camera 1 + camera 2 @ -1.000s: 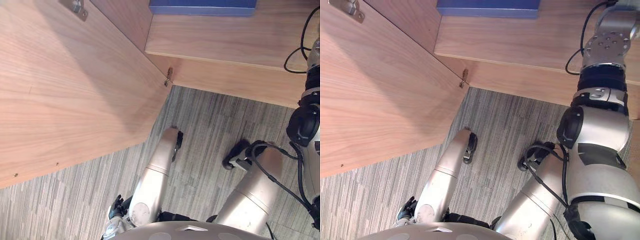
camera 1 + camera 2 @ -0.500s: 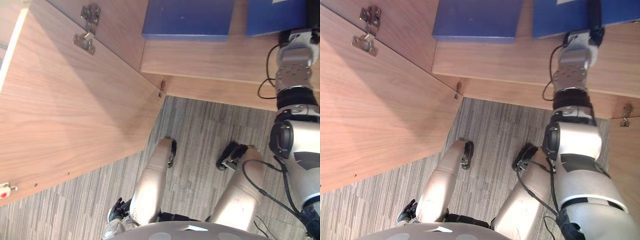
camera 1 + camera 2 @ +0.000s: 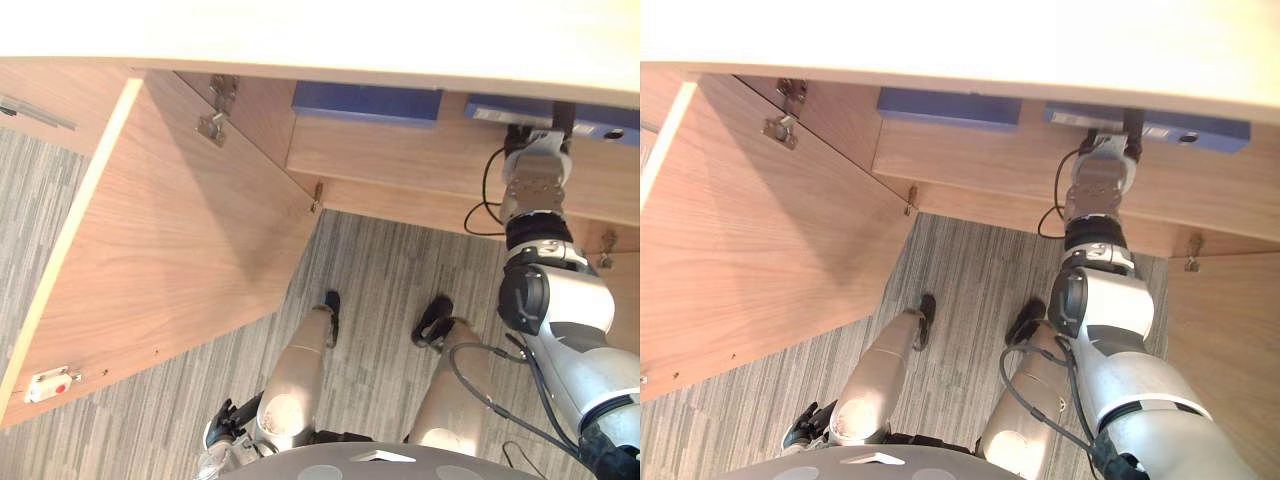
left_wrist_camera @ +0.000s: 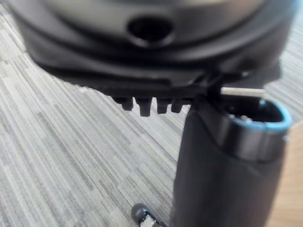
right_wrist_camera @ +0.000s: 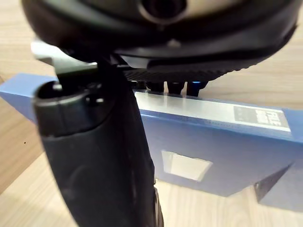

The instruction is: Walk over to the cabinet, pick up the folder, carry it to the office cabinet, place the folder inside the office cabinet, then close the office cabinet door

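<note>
Firstly, at the left, the open cabinet door (image 3: 170, 230) stands swung out over the grey carpet (image 3: 390, 260). It has a metal hinge (image 3: 213, 125) at its far edge and a small white catch (image 3: 48, 384) at its near left corner. Near the bottom, the left hand (image 3: 226, 417) hangs low beside the body above the carpet. In its wrist view its fingers (image 4: 145, 108) are loose and relaxed, and they hold nothing. Further to the right, inside the office cabinet, a wooden shelf (image 3: 400, 155) carries two blue things. One is another blue folder (image 3: 366, 103) on the left part of the shelf, and the other is the folder (image 5: 227, 142) to the right of it, apart from the first. The folder rests on the shelf and has a white label strip along its upper edge. The right hand (image 3: 1131, 128) reaches far into the cabinet, right at this folder. Its thumb (image 5: 99, 156) stands before the blue face and its fingertips show above the top edge, but I cannot tell if they grip the folder or are only close to it. At the far right, a second wooden door (image 3: 1225, 330) is also open.
</note>
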Motion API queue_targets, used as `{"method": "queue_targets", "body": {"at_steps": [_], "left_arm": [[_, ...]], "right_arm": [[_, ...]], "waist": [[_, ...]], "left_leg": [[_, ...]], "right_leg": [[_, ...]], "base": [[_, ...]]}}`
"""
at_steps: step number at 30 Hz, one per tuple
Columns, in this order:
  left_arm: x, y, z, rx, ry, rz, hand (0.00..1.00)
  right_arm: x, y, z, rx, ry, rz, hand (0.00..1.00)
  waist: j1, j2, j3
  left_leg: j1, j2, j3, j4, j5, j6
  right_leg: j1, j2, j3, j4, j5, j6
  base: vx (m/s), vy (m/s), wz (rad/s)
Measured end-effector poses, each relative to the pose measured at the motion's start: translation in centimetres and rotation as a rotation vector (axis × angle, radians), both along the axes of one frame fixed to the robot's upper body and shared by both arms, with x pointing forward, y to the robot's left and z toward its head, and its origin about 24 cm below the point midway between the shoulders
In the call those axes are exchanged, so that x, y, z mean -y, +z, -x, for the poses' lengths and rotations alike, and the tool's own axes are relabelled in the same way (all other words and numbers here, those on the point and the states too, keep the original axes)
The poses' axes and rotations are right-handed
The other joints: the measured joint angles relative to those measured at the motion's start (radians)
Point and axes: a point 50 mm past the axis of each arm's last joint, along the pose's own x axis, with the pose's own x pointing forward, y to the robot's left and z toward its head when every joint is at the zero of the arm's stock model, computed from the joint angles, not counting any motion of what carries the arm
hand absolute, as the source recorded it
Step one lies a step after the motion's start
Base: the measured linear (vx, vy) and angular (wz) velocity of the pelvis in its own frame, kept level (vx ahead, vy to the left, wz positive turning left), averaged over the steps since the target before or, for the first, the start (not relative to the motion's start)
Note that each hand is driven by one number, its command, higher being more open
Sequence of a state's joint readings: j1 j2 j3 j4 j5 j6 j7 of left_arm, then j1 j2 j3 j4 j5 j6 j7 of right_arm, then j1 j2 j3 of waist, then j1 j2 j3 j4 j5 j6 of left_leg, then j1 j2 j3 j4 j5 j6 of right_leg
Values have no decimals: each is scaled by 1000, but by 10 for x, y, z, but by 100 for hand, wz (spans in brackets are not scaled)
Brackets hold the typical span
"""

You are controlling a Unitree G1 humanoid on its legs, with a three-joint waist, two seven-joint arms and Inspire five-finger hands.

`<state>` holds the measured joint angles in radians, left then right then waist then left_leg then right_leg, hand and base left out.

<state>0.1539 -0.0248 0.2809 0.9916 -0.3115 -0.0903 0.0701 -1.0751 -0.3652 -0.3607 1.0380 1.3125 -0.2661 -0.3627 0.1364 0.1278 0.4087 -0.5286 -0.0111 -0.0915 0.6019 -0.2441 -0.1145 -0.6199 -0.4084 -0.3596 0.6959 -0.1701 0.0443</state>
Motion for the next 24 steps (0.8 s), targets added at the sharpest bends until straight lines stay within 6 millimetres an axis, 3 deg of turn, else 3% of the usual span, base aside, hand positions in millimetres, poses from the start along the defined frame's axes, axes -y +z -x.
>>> {"method": "queue_targets", "body": {"at_steps": [4, 7, 11, 15, 24], "left_arm": [[-2, 0, 1, 5, -6, 1, 100], [-3, 0, 2, 9, -11, 6, 100], [-6, 3, -3, 59, -68, 25, 100], [-12, 8, -11, 106, -148, 24, 100], [-14, 8, -11, 107, -203, 27, 100]], "right_arm": [[-5, -11, -2, -57, 34, 12, 100], [-6, -14, -4, -167, 119, 201, 100], [0, -25, -3, -515, 347, 912, 100], [7, -15, -3, -652, 602, 1573, 100], [1, -22, -1, -701, 782, 1866, 100]], "waist": [[0, -8, -16], [-1, -12, -25], [-5, -19, -28], [9, -19, -28], [21, -22, -28]], "left_leg": [[48, 4, -1, -93, 45, -1], [76, 16, 4, -152, 70, -2], [88, 28, 10, -172, 80, -3], [90, 40, 11, -170, 82, -6], [99, 45, 27, -171, 82, -7]], "right_leg": [[42, 13, -21, -76, 32, 2], [65, 35, -27, -131, 57, 1], [75, 53, -28, -158, 71, -2], [76, 64, -29, -153, 69, -6], [81, 68, -23, -157, 71, -8]], "base": [[49, 39, 2], [30, 23, -9], [3, 38, -9], [-34, 16, -3], [-20, 32, -2]]}}
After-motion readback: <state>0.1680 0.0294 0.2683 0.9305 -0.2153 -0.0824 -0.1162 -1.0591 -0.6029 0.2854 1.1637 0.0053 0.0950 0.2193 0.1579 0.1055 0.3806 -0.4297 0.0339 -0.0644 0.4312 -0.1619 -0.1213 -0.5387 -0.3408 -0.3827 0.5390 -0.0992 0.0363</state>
